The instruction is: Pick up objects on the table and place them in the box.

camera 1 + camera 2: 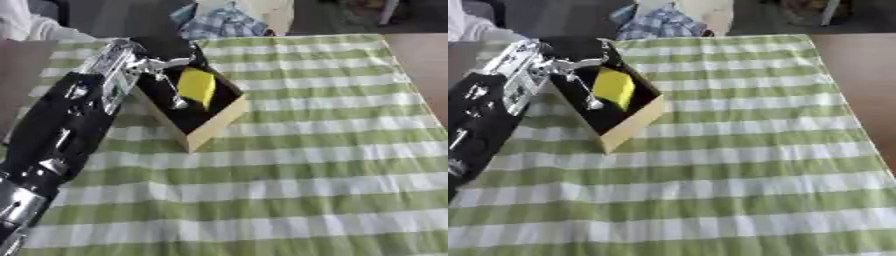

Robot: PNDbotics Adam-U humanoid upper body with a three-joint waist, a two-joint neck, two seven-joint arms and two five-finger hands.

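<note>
The left arm [61, 130] came in from the lower left of the frame and reached diagonally toward the upper left, its black and silver body lying over the green-and-white striped cloth [306, 165] that covered the surface. The left hand [131, 62] hung at the near-left rim of the box [214, 125], a tan-walled container with a dark inside set in the upper left of the frame and turned askew to the stripes. Its fingers [172, 90] were stretched out over the opening, one of them pointing down into the dark interior. A yellow object [198, 86] could be seen tilted at the box, just beside the lowered finger; whether the two touched could not be told. The rest of the cloth in the centre and right of the frame carried no visible items. The right hand appeared in neither view.
</note>
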